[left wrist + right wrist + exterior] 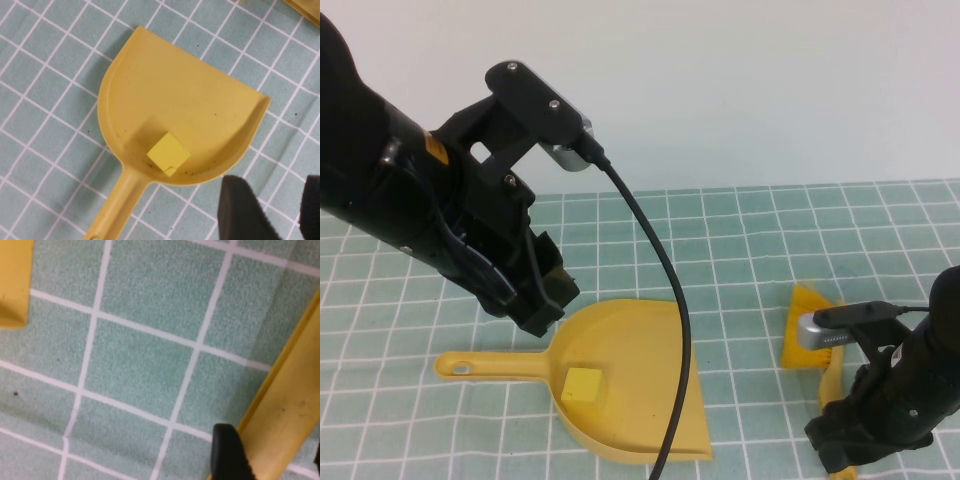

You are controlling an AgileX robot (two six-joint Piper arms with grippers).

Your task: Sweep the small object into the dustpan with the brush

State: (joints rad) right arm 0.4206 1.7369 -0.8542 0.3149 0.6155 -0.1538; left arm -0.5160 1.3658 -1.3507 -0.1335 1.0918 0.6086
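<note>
Block (pixel 583 384) sits inside the dustpan (pixel 650 350), near the back wall just ahead of the handle; sweeping itself looks finished to you, judging by how things lie.

Left gripper (pixel 270 210) hovers above the dustpan's handle end, apart from it; two dark fingers (pixel 240 207) stand apart with nothing between them; it holds nothing.

Right gripper (pixel 265 455) is low at the table's near right, at the brush (pixel 812 330), which lies on the checked cloth (pixel 750 240) well apart from the dustpan's open edge; one dark finger (pixel 227 452) shows beside the flat yellow handle; whether the jaws grip or have let go you cannot tell.

Handling notes: block looks spongy and very light, so it may roll or bounce out if you tip the dustpan; dustpan is thin stiff plastic, smooth, likely slippery; take it by the long straight handle and keep it level; brush handle is narrow and flat, so pinch across its thin faces.
</note>
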